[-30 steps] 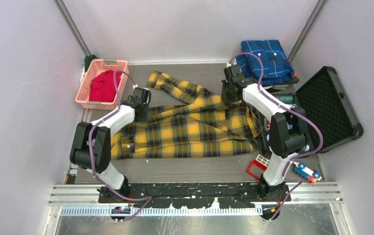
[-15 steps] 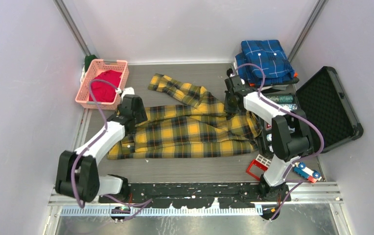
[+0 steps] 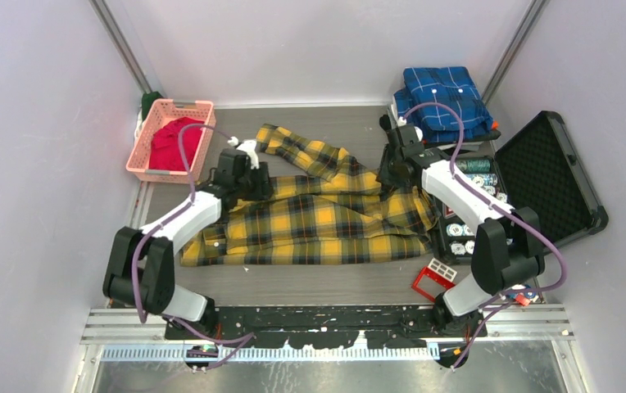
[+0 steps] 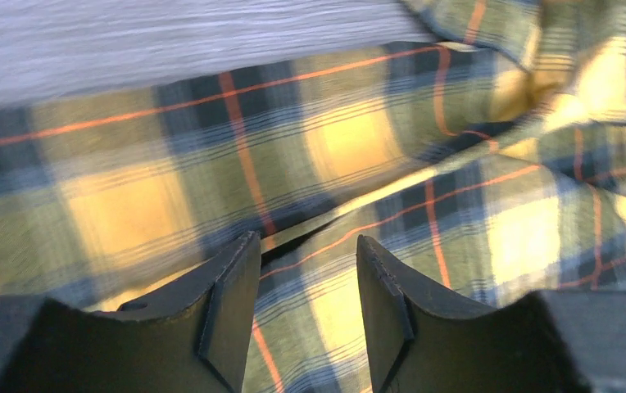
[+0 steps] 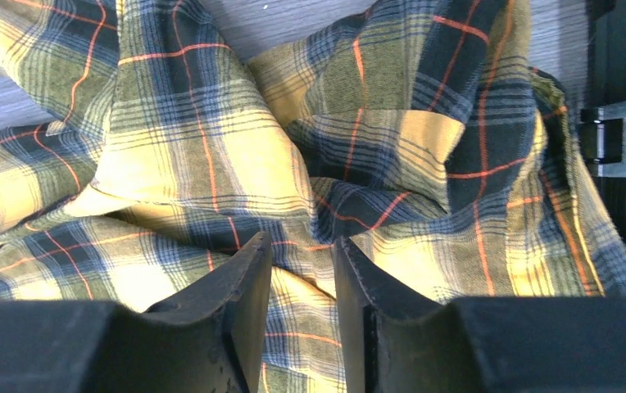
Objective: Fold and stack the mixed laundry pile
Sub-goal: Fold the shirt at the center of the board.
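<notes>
A yellow-and-black plaid cloth button shirt (image 3: 326,221) lies spread across the grey wood-grain surface (image 3: 310,274). Above the shirt's left end, the left tool (image 4: 306,246) stands partly open, gripping nothing. Above its rumpled right end, the right tool (image 5: 301,246) is narrowly open and empty. Beyond the shirt's left end, a plain red cloth T-shirt (image 3: 170,143) fills a pink plastic lattice basket (image 3: 140,151).
</notes>
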You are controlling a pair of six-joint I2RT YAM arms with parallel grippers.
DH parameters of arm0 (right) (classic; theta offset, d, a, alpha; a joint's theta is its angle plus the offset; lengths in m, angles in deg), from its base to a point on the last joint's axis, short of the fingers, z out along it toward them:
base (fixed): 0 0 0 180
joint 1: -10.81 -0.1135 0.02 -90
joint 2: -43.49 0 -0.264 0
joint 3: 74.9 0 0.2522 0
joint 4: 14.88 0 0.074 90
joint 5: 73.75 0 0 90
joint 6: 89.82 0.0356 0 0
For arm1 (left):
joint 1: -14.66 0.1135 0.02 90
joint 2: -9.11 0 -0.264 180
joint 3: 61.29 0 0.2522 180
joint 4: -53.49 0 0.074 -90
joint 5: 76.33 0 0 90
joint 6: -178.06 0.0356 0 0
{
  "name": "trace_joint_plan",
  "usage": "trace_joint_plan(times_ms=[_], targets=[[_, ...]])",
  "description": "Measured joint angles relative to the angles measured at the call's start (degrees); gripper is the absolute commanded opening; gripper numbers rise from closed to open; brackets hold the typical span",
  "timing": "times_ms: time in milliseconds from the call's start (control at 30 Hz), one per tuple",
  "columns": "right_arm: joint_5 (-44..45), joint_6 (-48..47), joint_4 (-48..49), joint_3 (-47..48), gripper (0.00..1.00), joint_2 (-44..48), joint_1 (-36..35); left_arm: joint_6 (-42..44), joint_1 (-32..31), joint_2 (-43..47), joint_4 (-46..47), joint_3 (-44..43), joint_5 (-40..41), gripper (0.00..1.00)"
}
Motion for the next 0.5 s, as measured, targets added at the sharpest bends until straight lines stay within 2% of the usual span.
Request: trace_joint_plan(times_ms=[100,167,367,500], targets=[[-2.5,1.0,0.0,0.7,0.47,-1.3,0.0,1.8,-2.1,-4.1,1.4,-2.9,-4.9,0.48],[-4.4,1.6,-0.3,3.0,0.49,-4.0,0.0,2.3,-3.4,-6.5,2.4,-4.9,-7.2,0.44],[-9.6,3.7,-0.1,18.6,0.53,-18.7,0.6,2.4,-6.0,-15.4,5.0,-13.5,-13.0,0.37],[-13.4,5.6,-0.3,31.1,0.53,-31.1,2.0,1.8,-6.5,-19.1,7.8,-15.2,-15.6,0.35]])
